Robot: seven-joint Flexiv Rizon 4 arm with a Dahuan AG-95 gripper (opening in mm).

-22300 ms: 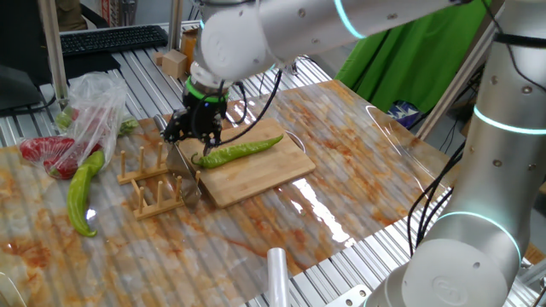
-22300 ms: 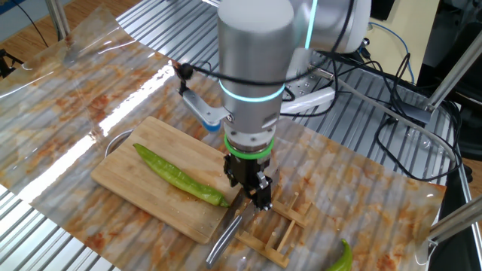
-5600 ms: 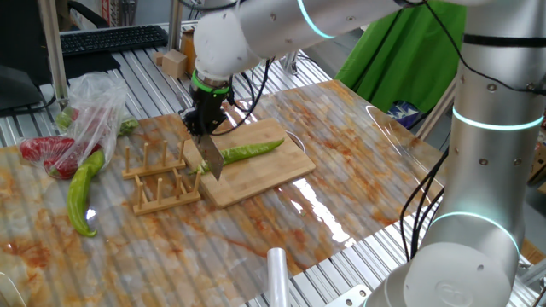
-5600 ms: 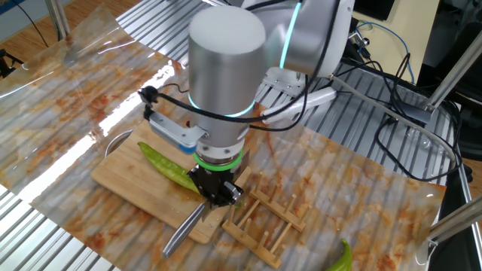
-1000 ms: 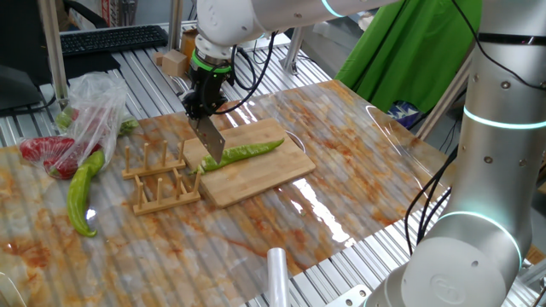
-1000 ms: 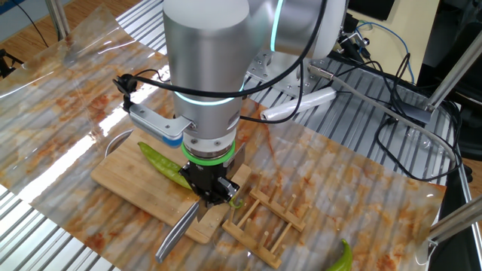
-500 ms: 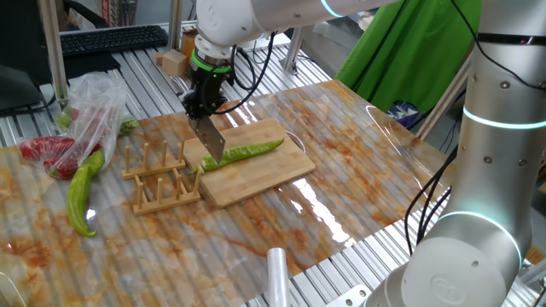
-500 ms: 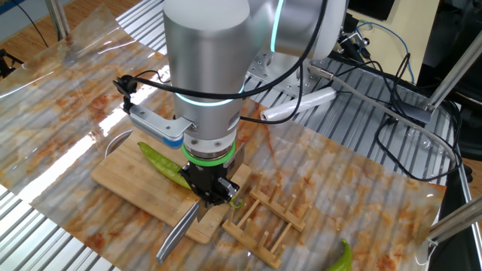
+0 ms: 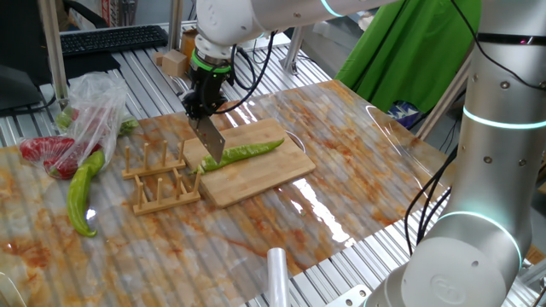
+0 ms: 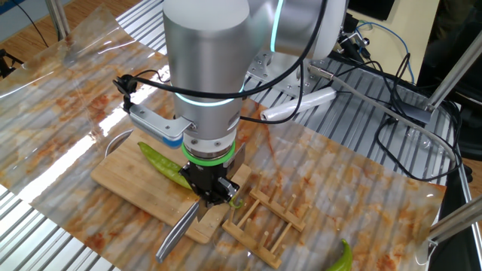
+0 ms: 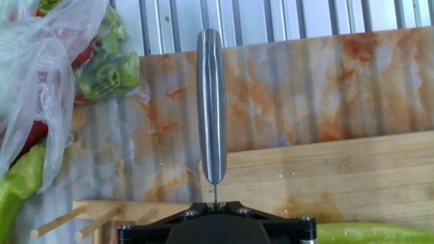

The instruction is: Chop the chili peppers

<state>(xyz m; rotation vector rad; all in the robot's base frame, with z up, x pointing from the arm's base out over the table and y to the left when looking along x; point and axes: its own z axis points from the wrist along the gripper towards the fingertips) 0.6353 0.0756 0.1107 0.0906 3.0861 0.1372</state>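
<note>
One chili pepper lies whole along the wooden cutting board; it is long, green and glossy. My gripper is shut on the blade of a knife, near the handle, and the blade hangs slanted just above the pepper's stem end. From the other side, the gripper hides the chili pepper near its stem end, and the knife points down past the board's near edge. In the hand view, the knife runs straight out from the gripper, with the chili pepper at the bottom right.
A wooden peg rack stands just left of the board. Further left lie a paler yellow-green pepper and a clear plastic bag holding red peppers. A keyboard sits at the back.
</note>
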